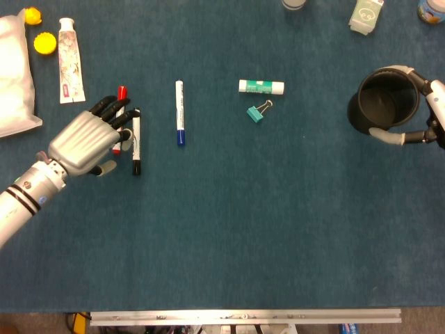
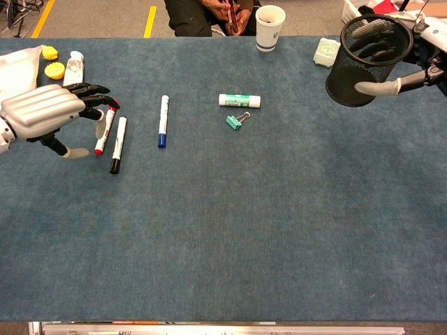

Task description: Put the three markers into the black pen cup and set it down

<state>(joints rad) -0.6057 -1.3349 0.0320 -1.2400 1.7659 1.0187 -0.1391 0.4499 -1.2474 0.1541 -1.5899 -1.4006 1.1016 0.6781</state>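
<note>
Markers: red marker (image 1: 119,118) and black marker (image 1: 135,142) lie under the left hand's (image 1: 87,141) spread, empty fingers, ready for picking.
Cup: black pen cup (image 1: 385,104) held upright by right hand (image 2: 421,49), mouth open to receive.

I am working in what looks like a lab or test room set up as an office desk. My table (image 2: 230,230) is covered in blue felt with a metal rail (image 1: 243,317) along its near edge. Beyond the far edge the grey floor (image 2: 91,17) carries yellow tape lines (image 2: 150,19), and a seated person (image 2: 213,14) waits there. Office odds and ends lie about: a glue stick (image 1: 261,86), a binder clip (image 1: 257,113), a paper cup (image 2: 269,26).
</note>
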